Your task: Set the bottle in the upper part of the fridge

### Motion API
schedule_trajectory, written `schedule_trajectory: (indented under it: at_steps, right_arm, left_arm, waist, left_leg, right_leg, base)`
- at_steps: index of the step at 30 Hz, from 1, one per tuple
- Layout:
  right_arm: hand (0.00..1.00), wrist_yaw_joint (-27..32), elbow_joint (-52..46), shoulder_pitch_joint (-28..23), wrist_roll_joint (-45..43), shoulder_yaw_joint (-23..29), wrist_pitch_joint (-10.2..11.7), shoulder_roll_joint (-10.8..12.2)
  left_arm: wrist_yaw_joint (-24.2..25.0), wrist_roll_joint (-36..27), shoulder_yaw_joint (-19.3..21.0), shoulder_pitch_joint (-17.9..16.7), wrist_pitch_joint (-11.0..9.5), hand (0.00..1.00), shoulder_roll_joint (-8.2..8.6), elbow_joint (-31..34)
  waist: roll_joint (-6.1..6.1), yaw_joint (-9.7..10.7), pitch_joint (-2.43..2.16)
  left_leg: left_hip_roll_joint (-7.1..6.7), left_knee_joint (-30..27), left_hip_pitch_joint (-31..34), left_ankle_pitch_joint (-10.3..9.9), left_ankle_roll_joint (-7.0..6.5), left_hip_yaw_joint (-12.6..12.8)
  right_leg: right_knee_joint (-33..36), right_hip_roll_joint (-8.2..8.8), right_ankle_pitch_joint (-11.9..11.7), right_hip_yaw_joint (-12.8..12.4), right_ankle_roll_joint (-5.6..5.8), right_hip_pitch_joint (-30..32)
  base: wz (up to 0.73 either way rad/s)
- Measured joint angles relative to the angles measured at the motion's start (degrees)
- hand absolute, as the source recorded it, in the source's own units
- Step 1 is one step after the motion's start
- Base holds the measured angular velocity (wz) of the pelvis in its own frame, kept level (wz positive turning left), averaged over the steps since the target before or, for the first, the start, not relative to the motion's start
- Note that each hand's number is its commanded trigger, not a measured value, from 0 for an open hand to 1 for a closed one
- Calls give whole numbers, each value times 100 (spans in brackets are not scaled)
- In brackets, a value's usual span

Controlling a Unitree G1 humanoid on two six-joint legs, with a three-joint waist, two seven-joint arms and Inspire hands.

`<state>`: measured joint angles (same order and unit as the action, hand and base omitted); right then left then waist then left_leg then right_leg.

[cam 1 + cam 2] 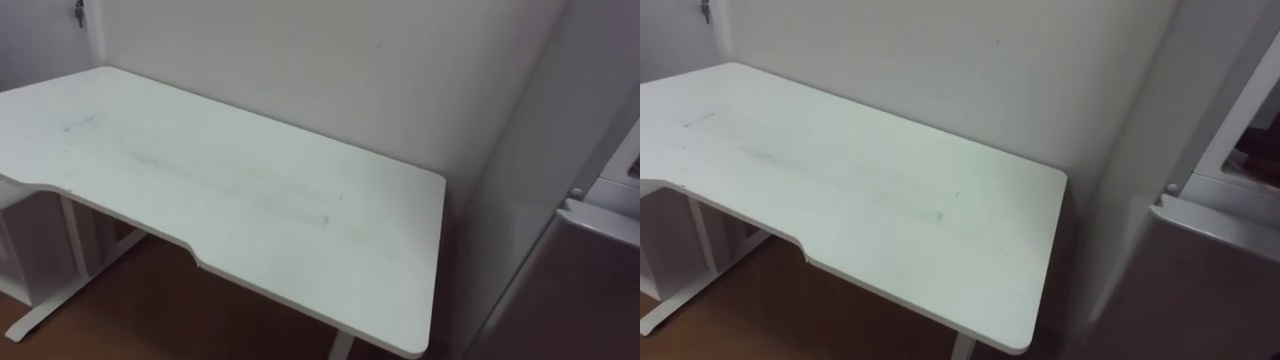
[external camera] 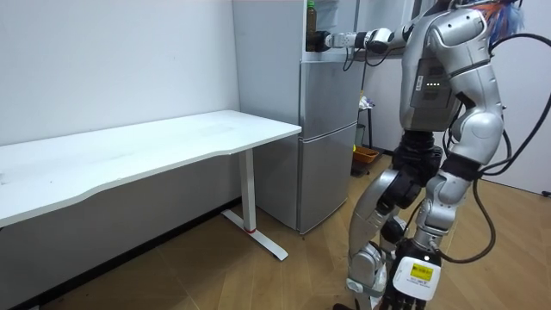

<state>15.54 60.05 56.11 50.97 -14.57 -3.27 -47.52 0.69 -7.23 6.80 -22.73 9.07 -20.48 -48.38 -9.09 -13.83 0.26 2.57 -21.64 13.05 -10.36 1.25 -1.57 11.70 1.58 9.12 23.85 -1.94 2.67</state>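
Note:
In the room view I stand close to a tall grey fridge (image 2: pixel 327 138), turned toward it and the table. My right arm is stretched out level at the height of the upper compartment. Its right hand (image 2: pixel 328 40) is open at a dark bottle with a green cap (image 2: pixel 311 24), upright at the fridge's top left corner. Whether the bottle is inside the compartment I cannot tell. My left arm hangs by my body, with its hand low near the picture's bottom edge. In the eye views the fridge's white-framed upper opening (image 1: pixel 1230 150) shows at the right edge.
A long white table (image 1: pixel 250 200) on white legs stands along the wall left of the fridge (image 1: pixel 560 290); its right end almost touches the fridge's side. Wooden floor lies under it. A small orange basket (image 2: pixel 366 156) sits on the floor beyond the fridge.

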Motion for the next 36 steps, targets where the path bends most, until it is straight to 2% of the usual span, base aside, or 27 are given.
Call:
schedule_trajectory:
  at_steps: [3,12,14,16,18,19,20,22,24,27,32,36]
  right_arm:
    - [0,-133,2,-18,9,0,14,0]
    - [0,-411,-50,-17,328,19,25,-15]
    - [0,-466,-69,-21,326,74,18,-20]
    - [0,-471,-278,-131,280,192,-16,-18]
    - [0,-465,-626,-294,243,292,-43,-18]
    - [0,-468,-691,-307,244,292,-47,-17]
    - [0,-487,-804,-348,246,293,-48,-17]
    - [0,-505,-976,-439,253,296,-56,-18]
    - [0,-599,-1151,-531,276,297,-60,-18]
    - [0,-699,-1394,-626,261,413,-153,-17]
    - [0,-876,-1635,-852,247,533,-186,-13]
    - [0,-933,-1781,-1079,249,730,-188,-13]
  left_arm:
    - [13,0,0,-1,-73,0,-8,-13]
    - [55,0,0,-29,-100,0,-2,-236]
    - [83,3,23,-29,-100,0,-2,-241]
    - [116,0,105,-36,-99,0,4,-263]
    - [121,11,232,-89,-99,0,51,-255]
    - [121,11,237,-102,-99,0,62,-255]
    - [121,12,256,-131,-99,0,81,-250]
    - [117,10,335,-168,-99,0,102,-250]
    - [114,7,440,-194,-90,0,150,-250]
    - [115,10,446,-167,-84,0,222,-246]
    - [118,10,445,-155,-89,0,356,-238]
    - [135,30,445,-158,-90,0,362,-261]
  waist:
    - [-4,4,33]
    - [-19,89,31]
    - [-5,116,21]
    - [21,125,32]
    - [57,219,-6]
    - [91,239,6]
    - [129,263,-5]
    - [168,317,-57]
    - [192,369,-74]
    - [196,477,-86]
    - [182,590,-91]
    - [149,622,-102]
  left_leg:
    - [1,37,-79,0,2,23]
    - [9,152,-183,5,8,120]
    - [9,157,-201,5,7,128]
    - [4,196,-266,6,7,145]
    - [-15,236,-338,5,3,145]
    - [-20,250,-374,4,3,149]
    - [-27,293,-440,7,0,161]
    - [-24,351,-486,11,2,186]
    - [-21,459,-612,26,8,246]
    - [-22,531,-681,32,12,278]
    - [-35,568,-786,30,11,312]
    - [-38,628,-819,30,10,330]
  right_leg:
    - [-8,20,13,-22,0,-20]
    - [-18,28,17,-107,1,-67]
    - [-4,15,15,-107,2,-85]
    - [-12,18,13,-113,6,-145]
    - [-22,33,26,-97,25,-207]
    - [-28,36,28,-99,29,-234]
    - [-55,39,30,-101,33,-290]
    - [-100,35,33,-112,37,-328]
    - [-107,44,54,-148,40,-387]
    - [-111,58,71,-144,42,-417]
    - [-107,119,81,-101,58,-478]
    - [-109,117,85,-156,60,-484]
  base:
    - [-1]
    - [-5]
    - [0]
    - [0]
    - [0]
    - [0]
    - [-4]
    - [-2]
    - [-7]
    - [-4]
    - [-2]
    - [-5]
